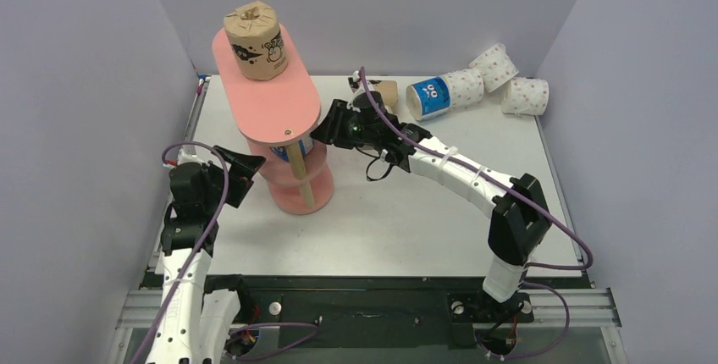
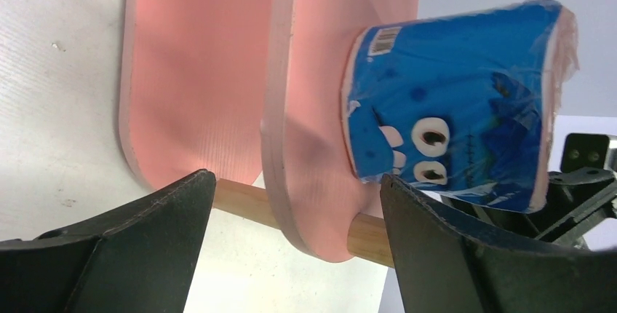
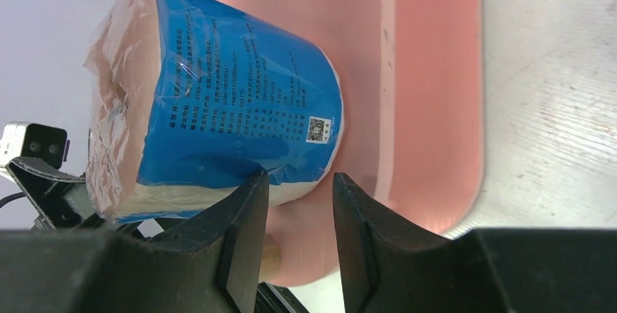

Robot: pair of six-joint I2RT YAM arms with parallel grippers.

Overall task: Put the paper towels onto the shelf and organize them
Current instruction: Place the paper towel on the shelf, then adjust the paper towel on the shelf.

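paper towels, seen from above: where do they lie?
one brown roll (image 1: pixel 256 41) stands on the top board of the shelf (image 1: pixel 279 106), and a blue roll (image 1: pixel 283 152) peeks out on the middle tier. the rest lie on the table (image 1: pixel 398 220), well apart from the shelf: a second brown roll (image 1: pixel 387 91) half hidden by the right arm, a second blue roll (image 1: pixel 428 98) on its side, and a dotted roll (image 1: pixel 466 86) touching it. two more dotted rolls (image 1: pixel 495 65) lie nearby.
and the grippers?
the left gripper (image 1: pixel 252 169) and the right gripper (image 1: pixel 322 133) flank the shelf on opposite sides.
the left wrist view?
the blue roll (image 2: pixel 451 102) sits with its base on the middle board. the left fingers (image 2: pixel 145 226) are spread wide and grip nothing. a wooden post (image 2: pixel 244 202) shows between them.
the right wrist view?
the right fingers (image 3: pixel 240 240) stand a narrow gap apart with pink board, a bit of wooden post and the blue roll's lower edge showing between them, but nothing is held. one tip overlaps the lower edge of the blue roll (image 3: pixel 225 102). i cannot tell whether it touches.
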